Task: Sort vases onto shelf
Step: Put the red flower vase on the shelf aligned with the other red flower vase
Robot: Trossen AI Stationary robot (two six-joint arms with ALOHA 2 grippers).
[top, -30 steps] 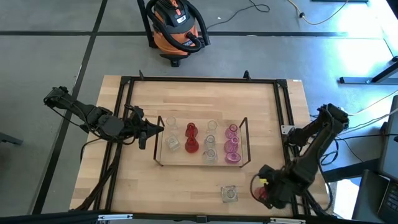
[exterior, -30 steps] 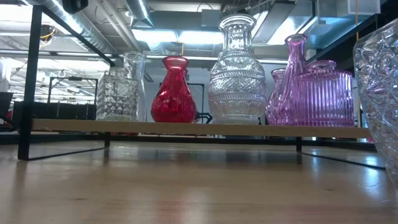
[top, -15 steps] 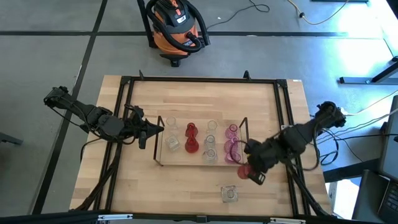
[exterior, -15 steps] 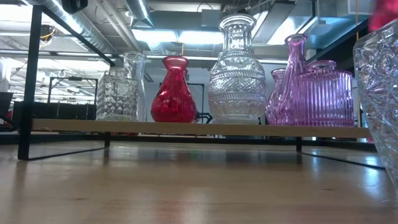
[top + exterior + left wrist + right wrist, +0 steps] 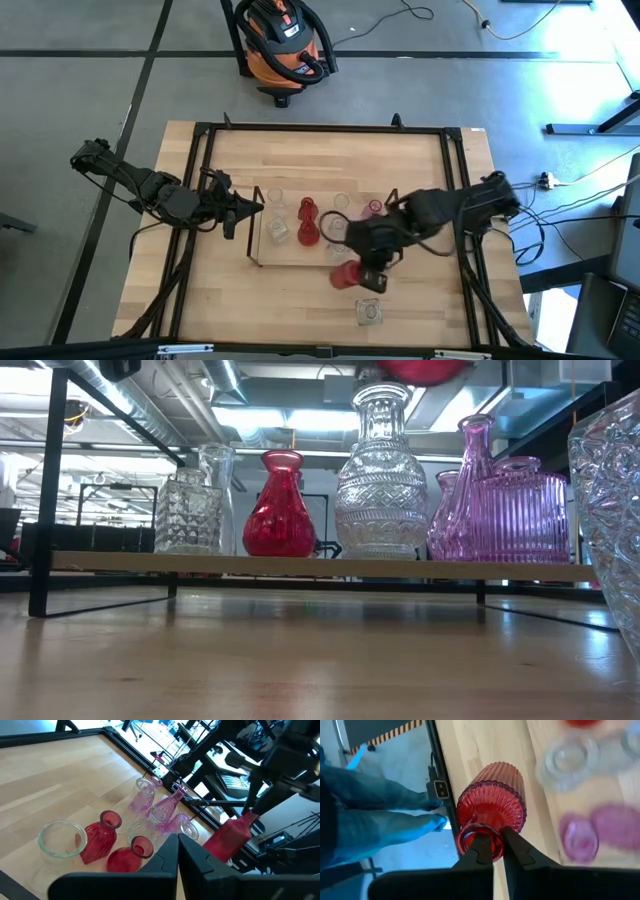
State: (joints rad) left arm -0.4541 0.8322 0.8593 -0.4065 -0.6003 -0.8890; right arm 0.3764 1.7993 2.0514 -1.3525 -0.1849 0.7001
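Table [image 5: 230, 300] with the shelf [image 5: 255, 262] at its centre; the shelf carries clear, red and pink vases in rows. The right arm has swung, within the last second, from the table's near right corner across to the shelf's front edge, bringing the ribbed red vase [image 5: 346, 275] with it; the right gripper [image 5: 492, 851] is clenched on that vase's neck. This probably marks the transport step, with placement among the red vases [image 5: 307, 224] not yet done. One clear jar [image 5: 369, 312] stands on the table in front of the shelf, unsorted. The left gripper [image 5: 255, 208] rests shut and empty just beside the shelf's left end. The right wrist view alone shows the fingers pinching the neck and the vase's ribbed body. The left wrist view shows the carried vase hanging tilted, clear of the table. The low view catches only its red base at the picture's top, above the clear cut-glass vase [image 5: 381, 475], confirming the vase is held higher than the shelved ones.
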